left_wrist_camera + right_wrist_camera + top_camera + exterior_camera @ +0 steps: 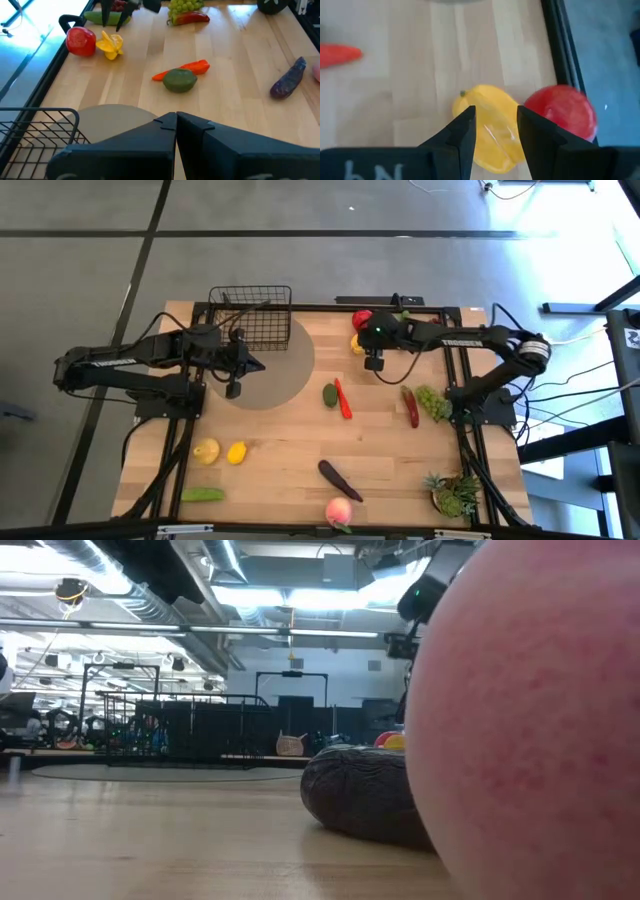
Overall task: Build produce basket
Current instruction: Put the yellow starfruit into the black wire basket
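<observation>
Right wrist view: right claw part-open, above yellow fruit beside red apple, nothing gripped yet; next lower, close, carry to basket at counter's far edge; left claw shut, empty.

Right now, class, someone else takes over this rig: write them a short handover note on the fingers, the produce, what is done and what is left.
Left gripper: fingers shut, empty, beside the basket.
Right gripper: fingers part open above the yellow fruit, next to the red apple at the table's far edge. It is not gripped yet.
Done: nothing; the basket is empty.
Left: all the produce, including the lemons, cucumber, eggplant, peach, grapes and chilies.
</observation>
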Motion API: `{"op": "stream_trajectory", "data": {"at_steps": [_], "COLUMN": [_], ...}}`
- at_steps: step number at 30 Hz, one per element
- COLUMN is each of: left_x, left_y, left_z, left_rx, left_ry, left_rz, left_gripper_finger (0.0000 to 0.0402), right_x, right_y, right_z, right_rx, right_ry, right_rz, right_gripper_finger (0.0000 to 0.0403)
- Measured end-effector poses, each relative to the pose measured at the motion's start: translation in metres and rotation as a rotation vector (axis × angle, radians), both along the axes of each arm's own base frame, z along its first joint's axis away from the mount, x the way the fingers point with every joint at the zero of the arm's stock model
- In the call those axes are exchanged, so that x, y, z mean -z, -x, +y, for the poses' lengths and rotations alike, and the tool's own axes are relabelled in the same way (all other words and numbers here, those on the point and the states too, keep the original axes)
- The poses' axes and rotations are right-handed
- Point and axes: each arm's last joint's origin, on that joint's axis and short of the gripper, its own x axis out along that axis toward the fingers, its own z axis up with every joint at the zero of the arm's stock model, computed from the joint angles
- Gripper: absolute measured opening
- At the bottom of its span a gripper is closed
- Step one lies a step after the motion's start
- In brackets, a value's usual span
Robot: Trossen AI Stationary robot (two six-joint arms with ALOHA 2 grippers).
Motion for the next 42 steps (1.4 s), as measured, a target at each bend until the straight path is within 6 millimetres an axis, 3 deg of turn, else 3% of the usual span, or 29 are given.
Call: {"op": "stream_trajectory", "data": {"at_steps": [9,17,30,42], "left_x": [0.000,0.000,0.000,0.001], "left_y": [0.000,0.000,0.000,0.000], "left_z": [0.000,0.000,0.000,0.001], "left_rx": [0.000,0.001,0.001,-0.094], "left_ry": [0.000,0.000,0.001,0.129], "left_rz": [0.000,0.000,0.006,-0.014], "left_gripper_finger": [0.0000,0.0000,0.0000,0.0000], "right_x": [0.026,0.026,0.009,-0.037], "right_y": [-0.003,-0.005,-0.008,-0.013], "right_z": [-0.023,-0.025,-0.023,-0.024], "right_rx": [0.026,0.008,-0.063,-0.054], "right_ry": [0.023,0.049,0.126,-0.017], "right_rz": [0.074,0.057,0.081,0.186], "right_gripper_finger": [0.0135,0.0135,0.0135,0.0135]}}
